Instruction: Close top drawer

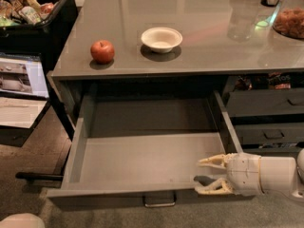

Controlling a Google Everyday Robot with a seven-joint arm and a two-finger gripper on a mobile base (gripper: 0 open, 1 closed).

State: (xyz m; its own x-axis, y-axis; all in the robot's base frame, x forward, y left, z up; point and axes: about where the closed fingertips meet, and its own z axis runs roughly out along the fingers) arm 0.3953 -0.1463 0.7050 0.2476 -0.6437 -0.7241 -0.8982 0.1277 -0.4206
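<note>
The top drawer is a wide dark-grey metal drawer, pulled far out from under the counter, its plain grey tray empty. Its small metal pull handle shows at the middle of the front, at the bottom of the view. My gripper is white with pale fingers. It reaches in from the right, over the drawer's front right corner, just inside the front panel. Its fingers are spread apart and hold nothing.
A red apple and a white bowl sit on the grey counter above the drawer. Narrower grey drawers stack at the right. A black bin of snacks and a screen stand at the left.
</note>
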